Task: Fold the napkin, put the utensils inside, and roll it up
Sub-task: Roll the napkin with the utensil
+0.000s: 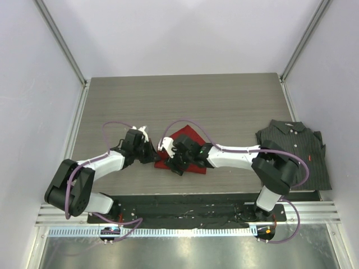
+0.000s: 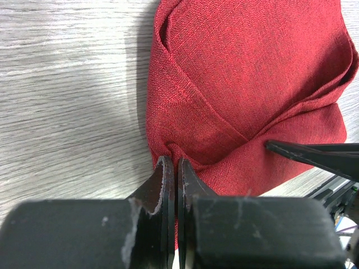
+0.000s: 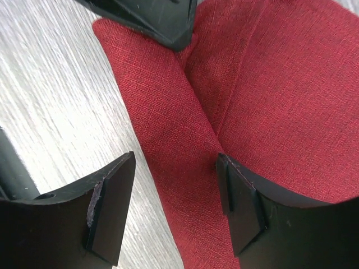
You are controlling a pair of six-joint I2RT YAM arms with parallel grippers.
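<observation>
The deep-red napkin (image 1: 188, 138) lies folded into overlapping flaps on the wooden table, between my two arms. In the left wrist view my left gripper (image 2: 175, 163) is shut, its tips pinching the napkin (image 2: 241, 73) at its near edge, where a sliver of red cloth shows between the fingers. My right gripper (image 3: 173, 168) is open and hangs low over a folded band of the napkin (image 3: 168, 129), one finger over bare table and the other over cloth. The two grippers meet at the napkin's left corner (image 1: 162, 159). The utensils are out of view.
A dark pinstriped shirt (image 1: 294, 151) lies folded at the table's right edge. The table's near edge with a metal rail (image 1: 179, 216) runs just below the napkin. White walls close in the left, right and back sides.
</observation>
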